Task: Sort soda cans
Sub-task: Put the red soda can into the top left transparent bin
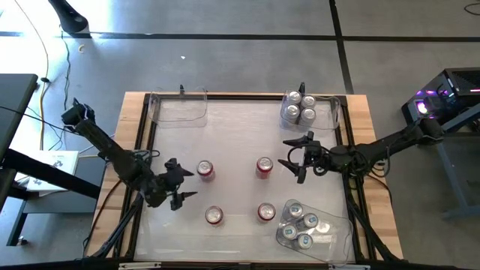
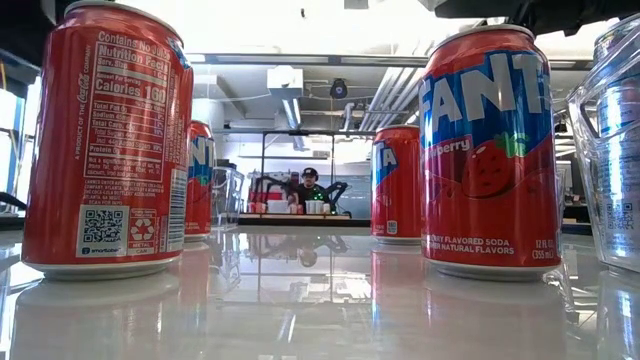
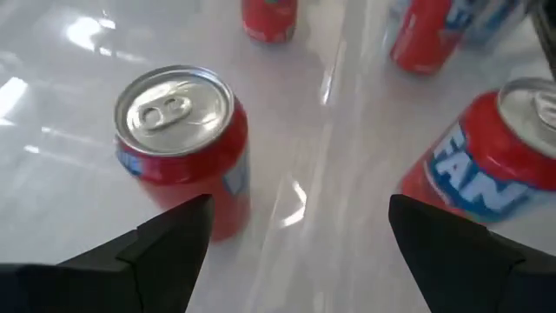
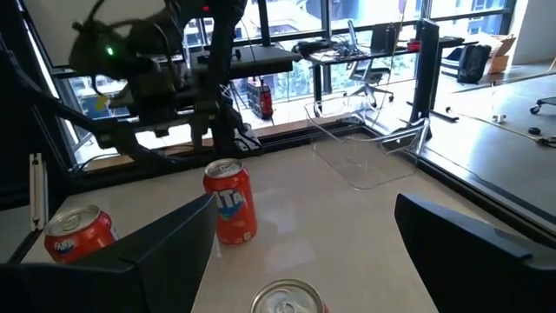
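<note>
Four red cans (image 1: 205, 171) stand loose mid-desk, the rest in bins at the right-side corners. The left gripper (image 1: 182, 185) and the right gripper (image 1: 295, 160) hover beside cans, fingers spread, holding nothing.

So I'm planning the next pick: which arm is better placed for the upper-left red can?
Left. Its open tool sits right beside that can; the right tool faces a different red can.
</note>
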